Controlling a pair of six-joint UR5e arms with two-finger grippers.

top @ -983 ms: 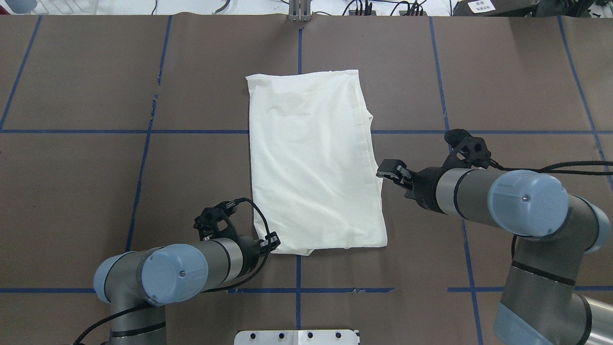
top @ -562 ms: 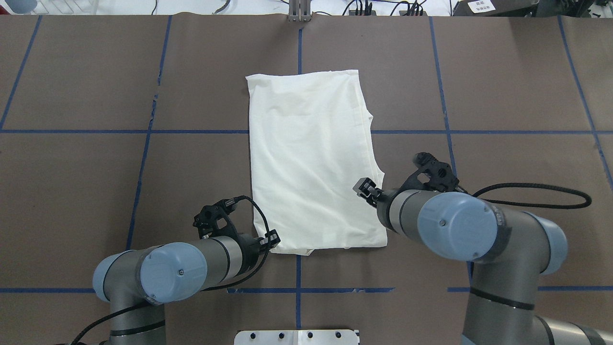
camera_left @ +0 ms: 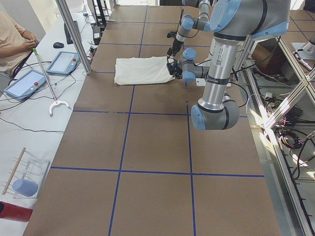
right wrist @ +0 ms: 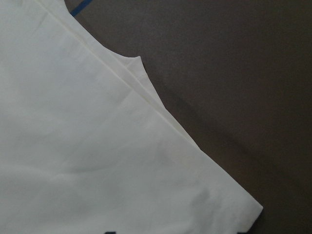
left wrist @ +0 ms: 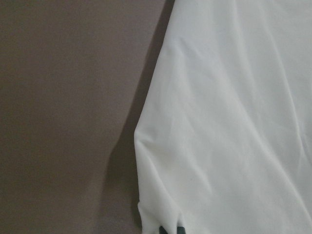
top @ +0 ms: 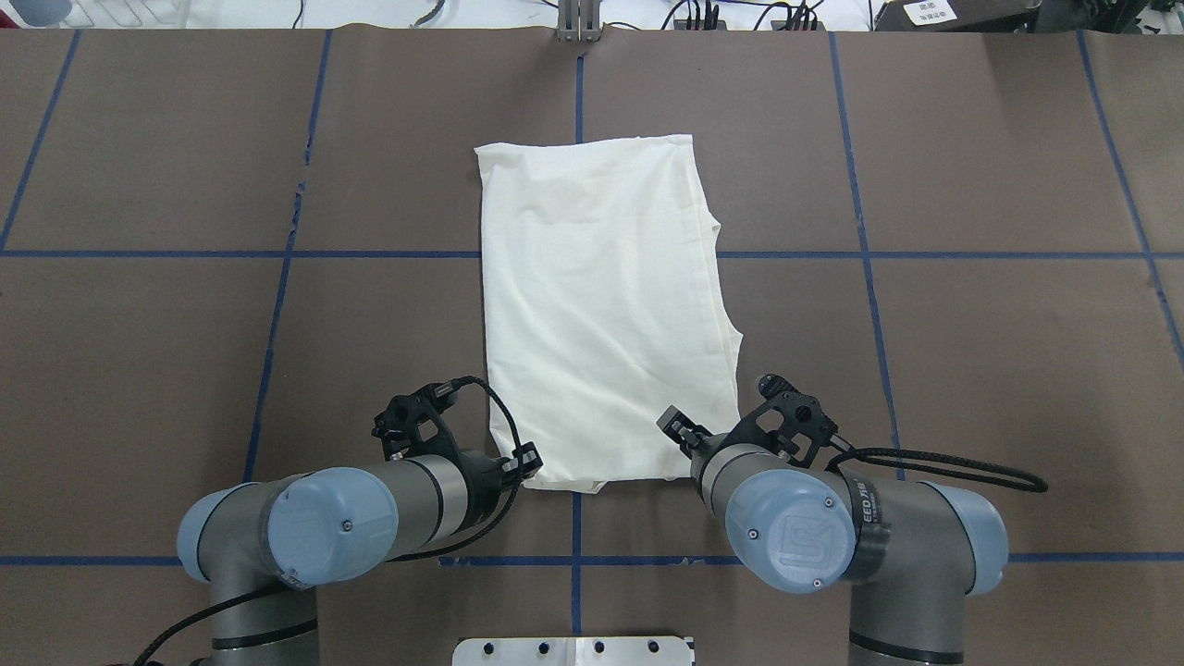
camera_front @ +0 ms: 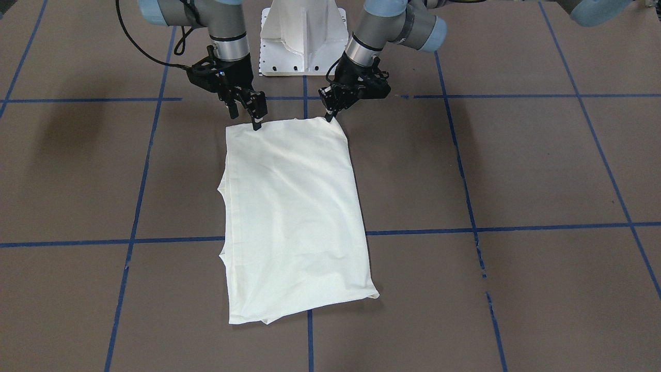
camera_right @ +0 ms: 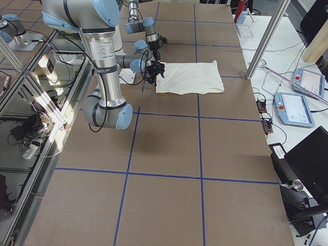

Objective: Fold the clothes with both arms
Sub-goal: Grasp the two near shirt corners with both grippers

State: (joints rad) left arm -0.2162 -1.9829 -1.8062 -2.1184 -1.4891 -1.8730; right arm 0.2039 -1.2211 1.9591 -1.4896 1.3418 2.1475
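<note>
The cream-white shirt [top: 601, 305] lies folded into a long rectangle at the table's middle, plain side up [camera_front: 294, 206]. My left gripper [top: 525, 460] sits at the shirt's near left corner, shut on the cloth [camera_front: 328, 118]. The left wrist view shows the fabric [left wrist: 234, 122] puckering toward the fingertips at the bottom edge. My right gripper [top: 680, 433] hovers over the near right corner, open, both fingertips still above the cloth. In the right wrist view the layered corner [right wrist: 73, 146] lies between the spread fingers. No print shows.
The white pedestal base [top: 573, 650] stands at the near table edge behind both arms. Blue tape lines [top: 578, 92] cross the brown table cover. Beyond the far edge lie two tablets [camera_left: 66, 61] and cables, and a seated person [camera_left: 12, 39] is there.
My right arm swung from beside the shirt's right edge back toward the base and now stands over the near right corner. The left gripper stayed at its corner.
</note>
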